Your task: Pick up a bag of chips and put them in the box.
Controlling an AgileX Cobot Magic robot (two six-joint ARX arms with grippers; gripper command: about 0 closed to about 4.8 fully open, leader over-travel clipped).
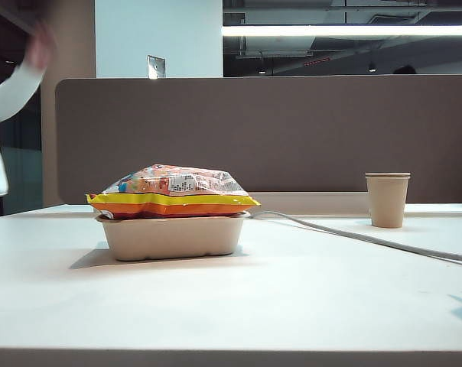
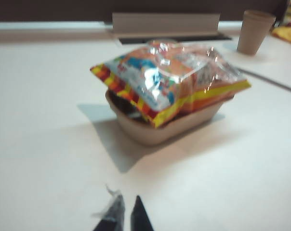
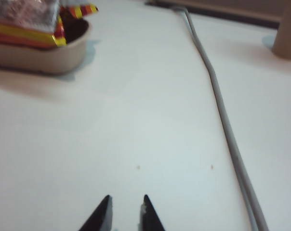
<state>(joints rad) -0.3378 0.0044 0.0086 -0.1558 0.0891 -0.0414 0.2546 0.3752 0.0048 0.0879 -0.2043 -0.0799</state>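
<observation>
Left gripper (image 2: 127, 216), two black pointed fingers with a narrow gap, holds nothing, one tip wearing a scrap of clear film; it hangs above bare white tabletop (image 2: 49, 159), apart from the box. Right gripper (image 3: 125, 211), black tips also close together with a slim gap, empty, sits over open tabletop between the box and a grey cable (image 3: 222, 120). Neither gripper shows in the exterior view.

Puffy glossy orange foil bag of chips (image 1: 172, 191) with yellow and red striped edges and white-blue print lies flat on top of the shallow beige moulded-fibre box (image 1: 172, 237), its ends overhanging the rim, resting on the rim rather than down inside. Box stands left of the tabletop's middle. Tall beige paper cup (image 1: 387, 199) stands upright near the far right edge, well apart from the box. Grey cable runs from behind the box toward the right edge, passing in front of the cup.
</observation>
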